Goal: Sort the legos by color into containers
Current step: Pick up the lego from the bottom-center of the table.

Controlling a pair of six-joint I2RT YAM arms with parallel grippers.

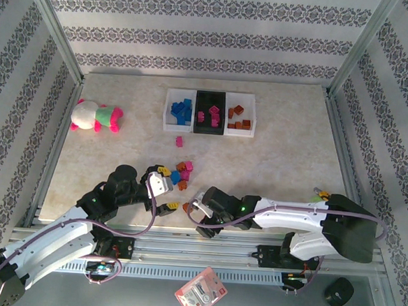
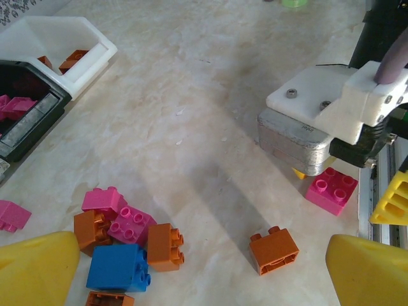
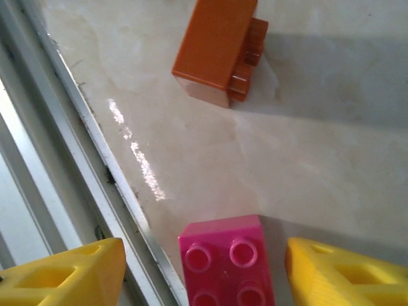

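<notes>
Between the spread fingers of the right claw (image 3: 204,280), a magenta brick (image 3: 224,262) sits studs-up on the pale marbled surface (image 3: 319,159), close to the metal rail (image 3: 83,146) along its near edge. I see this claw released, not clamped on the brick. One yellow finger (image 3: 344,274) stands just beside the brick, and the other hangs apart from it over the rail. Just ahead of this claw an orange brick (image 3: 217,51) lies with its studs facing sideways. The left claw (image 2: 204,274) is also released, its two yellow fingers wide apart and holding nothing. The orange brick lies on the surface just ahead of the gap between them. Beside one of its fingers is a small heap of legos (image 2: 127,242), blue, magenta and orange-brown, some touching each other. Seen from above, the three containers stand far ahead of both claws, side by side in a row. The white container on the left (image 1: 168,108) holds blue bricks, the black container (image 1: 211,96) in the middle holds magenta ones, and the white container on the right (image 1: 253,114) holds orange ones. A single loose magenta brick (image 1: 179,142) lies between the heap and the containers. A plush toy (image 1: 94,115) lies well off to the left of the row.
</notes>
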